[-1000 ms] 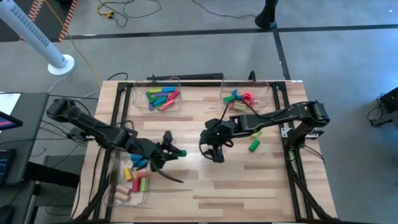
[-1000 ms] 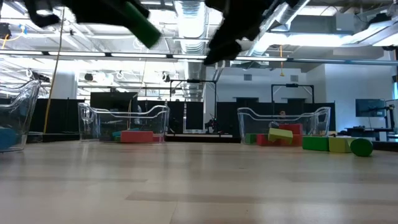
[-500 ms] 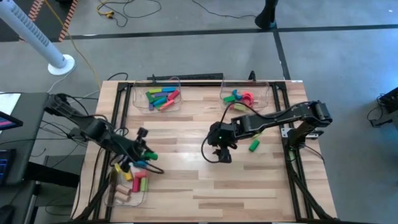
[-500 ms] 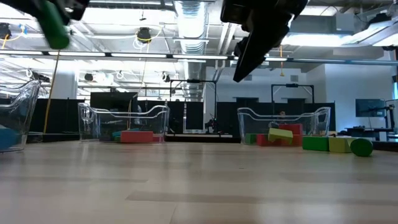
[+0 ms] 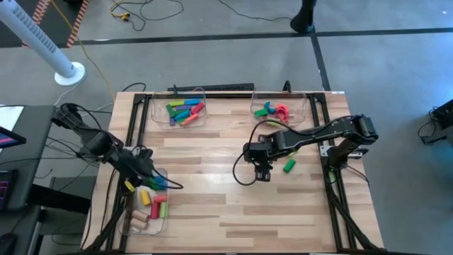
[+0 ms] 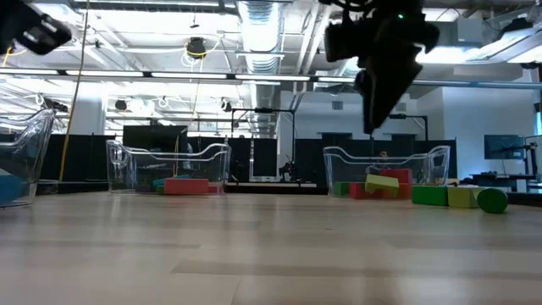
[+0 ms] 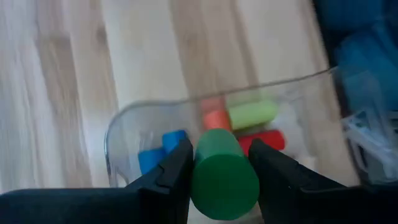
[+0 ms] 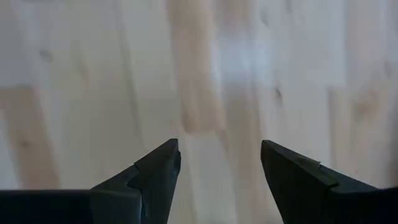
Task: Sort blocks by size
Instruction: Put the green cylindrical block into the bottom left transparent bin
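My left gripper [image 7: 224, 183] is shut on a green cylinder block [image 7: 224, 174] above the far wall of the clear bin [image 7: 186, 107] at the table's near left; in the high view the gripper [image 5: 154, 182] stands over that bin [image 5: 164, 212]. Blue [image 7: 165, 146], orange [image 7: 214, 118], light green [image 7: 252, 115] and red [image 7: 264, 140] blocks lie in the bin below. My right gripper [image 5: 262, 173] is open and empty above bare wood [image 8: 221, 168] at the table's middle. A loose green cylinder [image 5: 289, 166] lies on the table to its right. My left gripper pinches the green cylinder's round side [image 7: 198, 163] between its two fingers. The cylinder lies along the fingers, its flat end toward the wrist camera. It is lifted clear, above the bin's far wall.
Two more clear bins with blocks stand at the far edge, one at the left [image 5: 185, 110], one at the right [image 5: 277, 110]. Green and yellow loose blocks [image 6: 440, 196] lie near the right bin. The near half of the table [image 5: 241, 219] is bare wood apart from the near left bin.
My left gripper has carried the green cylinder toward the table's left edge, from the middle to above the near left bin, and the cylinder has left the low view. My right gripper has drifted a little toward the right edge.
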`<act>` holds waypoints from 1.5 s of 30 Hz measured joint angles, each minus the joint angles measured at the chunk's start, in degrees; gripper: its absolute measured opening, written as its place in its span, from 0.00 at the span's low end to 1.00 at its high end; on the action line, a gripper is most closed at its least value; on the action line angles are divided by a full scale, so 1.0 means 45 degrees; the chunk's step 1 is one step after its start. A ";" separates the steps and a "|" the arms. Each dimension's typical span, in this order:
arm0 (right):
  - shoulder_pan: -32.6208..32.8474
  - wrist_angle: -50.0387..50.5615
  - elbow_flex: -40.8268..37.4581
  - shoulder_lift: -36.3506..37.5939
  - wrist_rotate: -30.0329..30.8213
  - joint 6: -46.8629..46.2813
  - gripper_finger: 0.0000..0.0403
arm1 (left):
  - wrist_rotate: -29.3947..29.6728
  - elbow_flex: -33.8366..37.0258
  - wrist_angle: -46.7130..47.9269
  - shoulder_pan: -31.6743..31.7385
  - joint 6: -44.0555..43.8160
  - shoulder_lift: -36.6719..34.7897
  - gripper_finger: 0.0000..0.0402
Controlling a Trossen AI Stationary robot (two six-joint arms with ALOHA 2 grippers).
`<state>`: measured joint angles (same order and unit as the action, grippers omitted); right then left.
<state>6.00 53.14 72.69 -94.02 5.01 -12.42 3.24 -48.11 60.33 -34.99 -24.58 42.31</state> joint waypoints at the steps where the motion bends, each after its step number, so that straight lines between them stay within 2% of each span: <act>1: 0.0000 0.0326 0.0000 -0.0005 0.0263 -0.0177 0.63 | 0.0002 0.0140 0.0111 -0.0050 -0.0252 0.0068 0.32; 6: -0.0005 0.1707 -0.0254 -0.0002 0.1475 -0.0957 0.63 | -0.0076 0.0908 -0.0004 -0.0198 -0.0680 0.0601 0.32; 14: -0.0117 0.2207 -0.2225 0.0653 0.1605 -0.2152 0.63 | -0.0101 0.1334 -0.0109 -0.0261 -0.0884 0.1462 0.32; 17: -0.0121 0.2059 -0.2872 0.1335 0.1910 -0.2635 0.63 | -0.0106 0.1334 -0.0119 -0.0261 -0.0887 0.1641 0.32; 26: -0.0146 0.1856 -0.4617 0.4600 0.4064 -0.4781 0.63 | -0.0094 0.1334 -0.0098 -0.0261 -0.1168 0.2219 0.32; 30: -0.0411 0.1316 -0.5519 0.5763 0.4130 -0.5480 0.63 | -0.0022 0.1338 -0.0061 -0.0261 -0.1353 0.2564 0.36; 35: -0.0617 0.0823 -0.6299 0.6468 0.4250 -0.6040 0.63 | 0.0051 0.1338 -0.0058 -0.0256 -0.1511 0.2801 0.44; 45: -0.0986 0.0064 -0.6552 0.6549 0.4237 -0.6070 0.63 | 0.0068 0.1314 -0.0242 -0.0258 -0.1573 0.2749 0.47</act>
<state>1.56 53.43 43.20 -64.55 24.08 -39.74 3.54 -42.19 59.24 -36.15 -31.66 54.68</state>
